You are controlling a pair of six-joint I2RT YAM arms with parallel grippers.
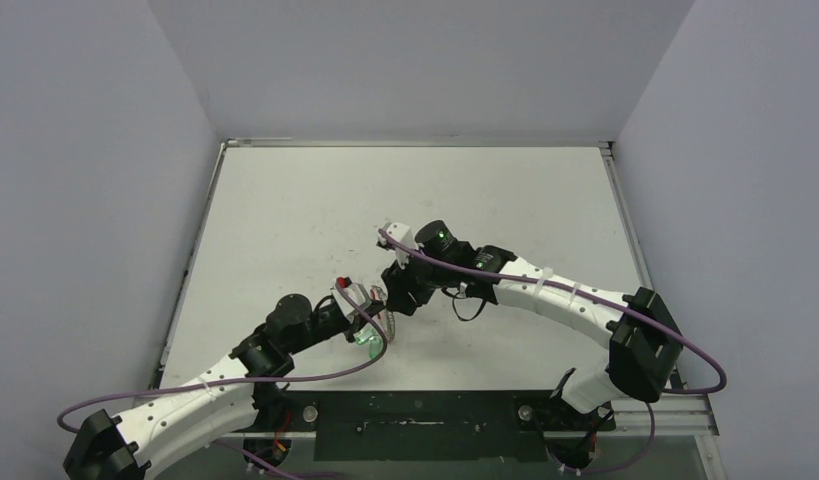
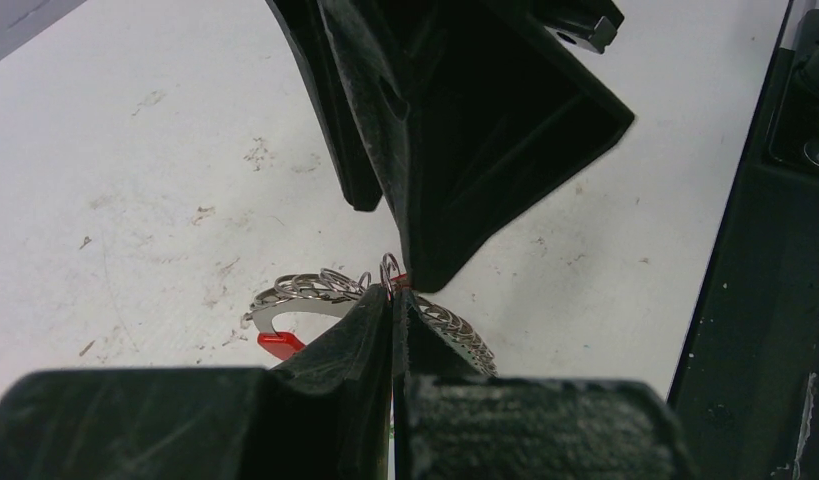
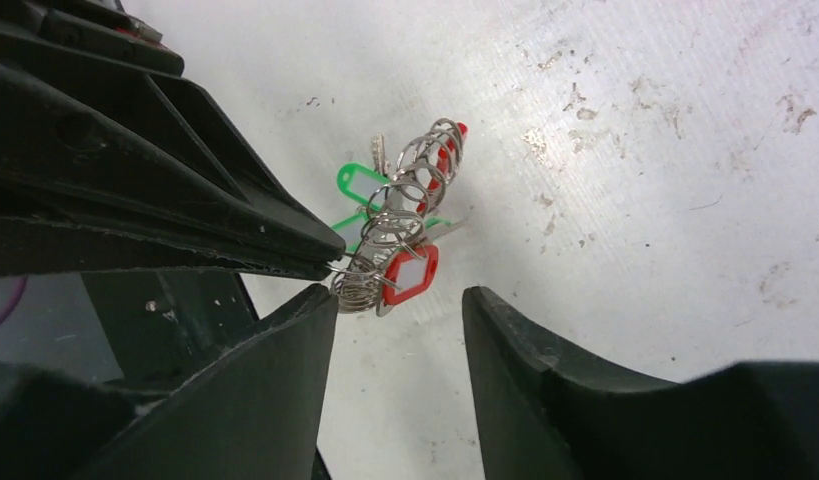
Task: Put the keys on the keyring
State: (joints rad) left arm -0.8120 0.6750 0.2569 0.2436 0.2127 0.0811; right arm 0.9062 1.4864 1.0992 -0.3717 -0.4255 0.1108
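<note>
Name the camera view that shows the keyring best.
Right wrist: the keyring shows nearly whole, sharp. Left wrist: only part of its loops, the rest behind the left gripper. Top external: just a distant glint.

One keyring, two red key tags, two green key tags in view; two robot arms, one table
</note>
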